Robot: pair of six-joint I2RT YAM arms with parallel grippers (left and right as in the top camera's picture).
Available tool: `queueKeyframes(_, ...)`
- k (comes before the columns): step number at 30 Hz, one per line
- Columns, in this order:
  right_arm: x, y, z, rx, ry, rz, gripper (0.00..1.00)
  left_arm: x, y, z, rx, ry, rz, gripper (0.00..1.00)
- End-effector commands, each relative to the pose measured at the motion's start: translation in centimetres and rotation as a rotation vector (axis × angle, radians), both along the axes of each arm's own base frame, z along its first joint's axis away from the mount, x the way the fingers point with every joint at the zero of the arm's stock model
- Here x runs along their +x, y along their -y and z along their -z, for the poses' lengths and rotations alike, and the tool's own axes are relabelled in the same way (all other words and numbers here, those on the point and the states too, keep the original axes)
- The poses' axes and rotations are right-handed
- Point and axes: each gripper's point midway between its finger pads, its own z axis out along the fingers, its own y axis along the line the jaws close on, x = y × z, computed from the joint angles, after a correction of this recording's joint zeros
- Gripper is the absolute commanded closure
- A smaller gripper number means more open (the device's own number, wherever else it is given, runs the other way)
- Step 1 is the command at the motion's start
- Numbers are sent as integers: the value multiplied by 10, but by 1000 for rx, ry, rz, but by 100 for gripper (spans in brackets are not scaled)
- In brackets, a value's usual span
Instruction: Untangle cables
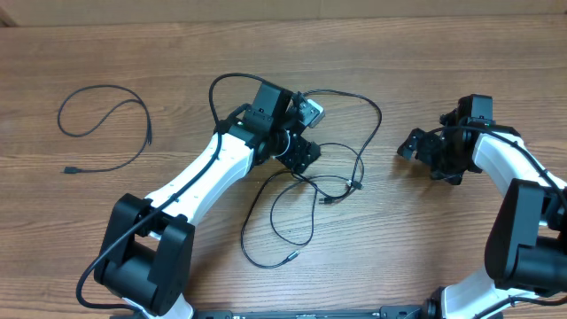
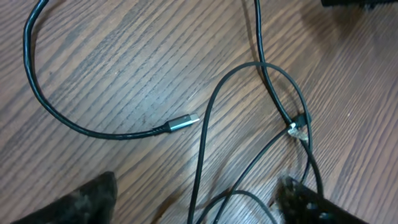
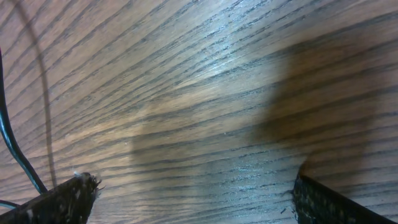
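Overhead: cables tangled under left hand, lone cable well apart. Left wrist adds silver plug; hand wide, gripping nothing. Right hand wide above surface.

Tangled cables crowded the table's middle; another cable lay near its left edge; the far edge stood free.

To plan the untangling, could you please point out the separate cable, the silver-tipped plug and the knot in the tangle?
separate cable (image 1: 99, 87), overhead view, top of its loop.
silver-tipped plug (image 2: 185, 121), left wrist view, its metal tip.
knot (image 2: 297, 128), left wrist view, where the cords cross.
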Motion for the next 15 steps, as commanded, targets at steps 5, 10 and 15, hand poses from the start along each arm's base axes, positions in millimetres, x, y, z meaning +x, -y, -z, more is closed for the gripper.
queueKeyframes(5, 1, 3, -5, -14, 19, 5, 0, -1, 2, 7, 8, -5, 8, 0)
queueKeyframes(10, 1, 3, -5, -14, 19, 5, 0, -1, 2, 6, 6, -2, 8, 1)
queueKeyframes(15, 1, 3, -5, -14, 19, 5, 0, -1, 2, 6, 6, -3, 8, 1)
